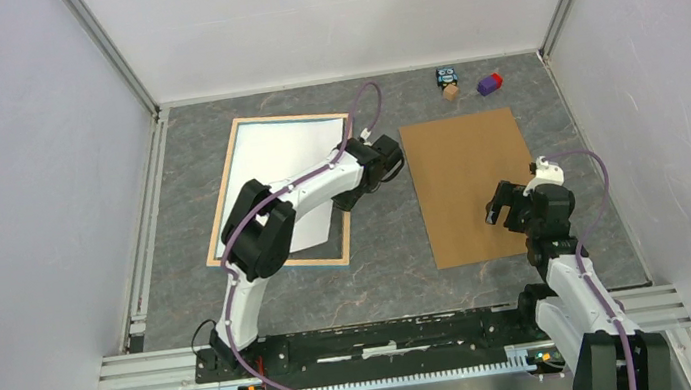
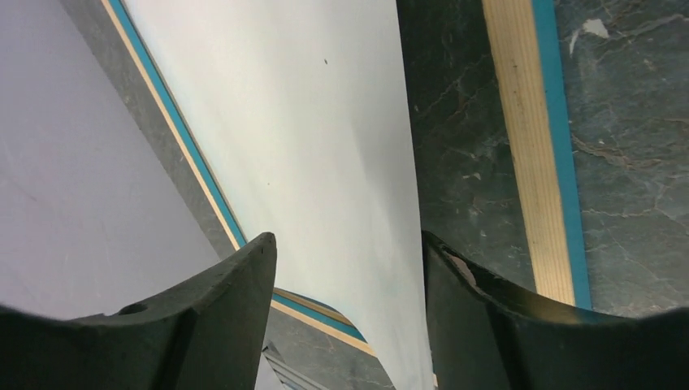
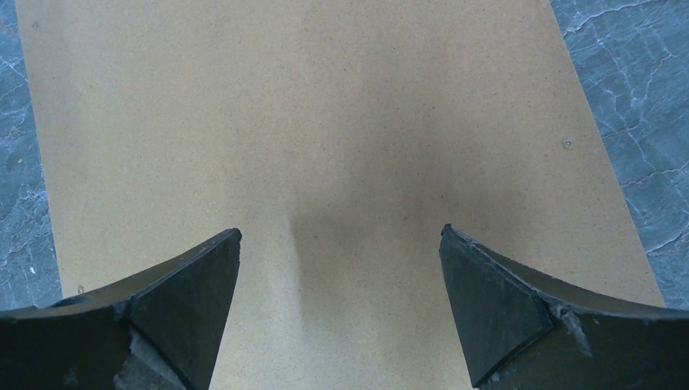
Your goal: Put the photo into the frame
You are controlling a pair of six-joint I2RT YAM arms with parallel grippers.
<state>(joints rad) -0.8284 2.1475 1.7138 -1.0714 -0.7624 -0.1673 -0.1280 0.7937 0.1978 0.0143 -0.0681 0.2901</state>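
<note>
The frame [image 1: 220, 193] lies back up on the left of the table, pale wood with a blue edge. The photo [image 1: 278, 169] lies askew inside it, plain white side up. My left gripper [image 1: 370, 166] hovers at the frame's right rail, open. In the left wrist view the white photo [image 2: 309, 146] runs between my fingers [image 2: 244, 276], its right edge by the right finger, with the wood-and-blue frame rail [image 2: 528, 162] beside it. My right gripper [image 1: 502, 205] is open and empty above the brown hardboard sheet [image 1: 471, 183], which fills the right wrist view [image 3: 325, 122].
At the back of the table stand a small dark-blue figure [image 1: 448, 76] with a wooden piece and a purple-and-red block [image 1: 489, 84]. Grey walls close in the table on the left, back and right. A metal rail [image 1: 390, 335] runs along the near edge.
</note>
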